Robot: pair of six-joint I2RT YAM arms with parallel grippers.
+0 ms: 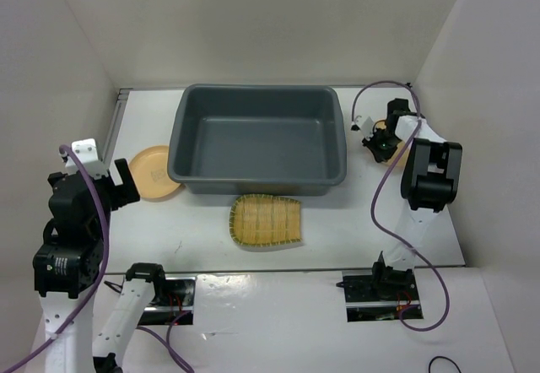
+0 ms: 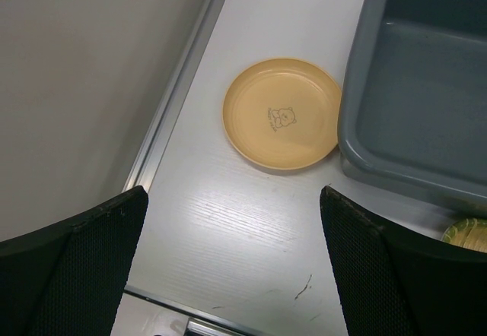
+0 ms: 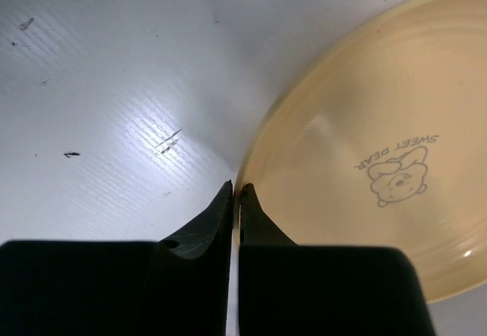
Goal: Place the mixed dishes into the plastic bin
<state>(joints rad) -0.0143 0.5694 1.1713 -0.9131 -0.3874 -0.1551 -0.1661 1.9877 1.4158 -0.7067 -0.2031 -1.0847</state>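
Left gripper (image 2: 232, 193): the black fingers are reading as matt plastic, and the inner pads (image 2: 365, 275) are showing a fine mesh-like grain.

Ahead of these jaws, the left-hand plate (image 2: 281, 113) is looking smooth, hard and satin, with a printed bear mark.

Right of them, the bin (image 2: 411, 85) is showing smooth moulded grey plastic with a dull sheen.

Left of them, a rail (image 2: 179, 93) is looking like brushed metal.

The table (image 2: 228, 222) is showing a white, finely lined surface and catching soft glare.

Right gripper (image 3: 236, 188): the fingers are looking matt black, with the tips lightly scuffed.

At those tips, the right-hand plate (image 3: 380, 146) is shining glossier, with bright highlights.

The tray (image 1: 266, 219) is showing woven bamboo, ribbed and matt.
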